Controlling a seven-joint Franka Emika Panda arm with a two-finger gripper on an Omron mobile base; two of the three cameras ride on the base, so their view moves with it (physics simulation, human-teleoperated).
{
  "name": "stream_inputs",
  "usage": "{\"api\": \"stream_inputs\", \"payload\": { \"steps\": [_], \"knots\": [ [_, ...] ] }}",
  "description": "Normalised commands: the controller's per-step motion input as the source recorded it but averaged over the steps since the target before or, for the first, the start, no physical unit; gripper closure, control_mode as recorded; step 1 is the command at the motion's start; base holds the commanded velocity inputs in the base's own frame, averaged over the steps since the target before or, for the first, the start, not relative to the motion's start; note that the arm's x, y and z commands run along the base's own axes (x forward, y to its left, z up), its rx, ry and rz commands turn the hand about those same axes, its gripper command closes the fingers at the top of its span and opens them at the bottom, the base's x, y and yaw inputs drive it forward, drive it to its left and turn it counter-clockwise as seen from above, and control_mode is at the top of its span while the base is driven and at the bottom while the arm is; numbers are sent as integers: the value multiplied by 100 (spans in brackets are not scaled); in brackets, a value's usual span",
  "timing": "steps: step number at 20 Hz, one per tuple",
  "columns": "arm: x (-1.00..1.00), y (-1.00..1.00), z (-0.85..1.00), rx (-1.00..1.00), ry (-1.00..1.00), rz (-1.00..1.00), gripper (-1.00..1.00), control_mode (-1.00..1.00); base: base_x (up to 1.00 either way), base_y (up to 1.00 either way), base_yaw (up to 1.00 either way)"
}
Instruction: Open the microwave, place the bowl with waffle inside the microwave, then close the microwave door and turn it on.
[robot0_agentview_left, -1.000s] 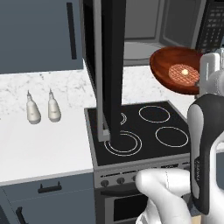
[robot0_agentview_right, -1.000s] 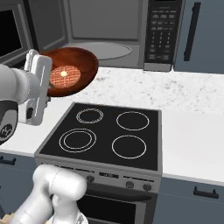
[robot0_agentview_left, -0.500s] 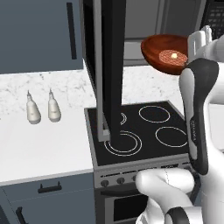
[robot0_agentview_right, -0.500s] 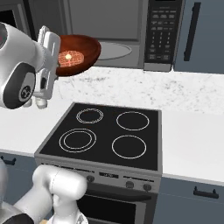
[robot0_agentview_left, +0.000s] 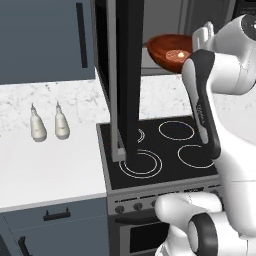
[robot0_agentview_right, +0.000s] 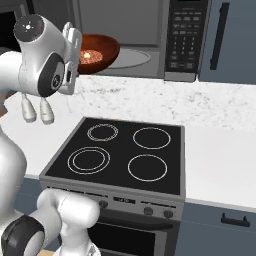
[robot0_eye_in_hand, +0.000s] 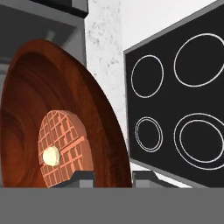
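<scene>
On the far left, two small pale bottles stand side by side on the white marbled desk, well clear of the work. Just to their right, the microwave door is swung fully open and juts out edge-on above the left side of the black four-ring stovetop, leaving the cavity free for loading.

Further right, the reddish-brown bowl hangs in the air at the mouth of the microwave, level with the opening and above the back of the stovetop. The waffle, with its pale dab at the centre, lies inside it. The bowl appears tilted, but the waffle does not slide out.

The hand pinches the bowl at its rim, one finger on each side of the wall, set narrow around that thin edge. In the hand view the bowl rises directly from the fingertips and the waffle sits just beyond them. In the right base view the hand is at the bowl's near left edge, with the bowl extending towards the grey interior and round turntable. The keypad strip is farthest right.

Judging by this, the bowl is not yet set down inside.
</scene>
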Motion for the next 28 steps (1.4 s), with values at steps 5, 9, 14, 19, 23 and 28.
{"api": "stream_inputs", "payload": {
  "steps": [5, 9, 14, 19, 23, 28],
  "knots": [
    [100, 28, 0, -1, 3, 7, 100, -100, 0, 0, 0],
    [99, 15, -4, -2, 6, 3, 100, -100, 0, 0, 0],
    [90, -2, 0, 0, 0, 0, 100, -100, 0, 0, 0],
    [80, 0, -7, 0, 1, 0, 100, -100, 0, 0, 0],
    [77, 0, -18, 0, 2, 0, 100, -100, 0, 0, 0],
    [74, 0, -16, 0, 0, 0, 100, -100, 0, 0, 0]
  ]
}}
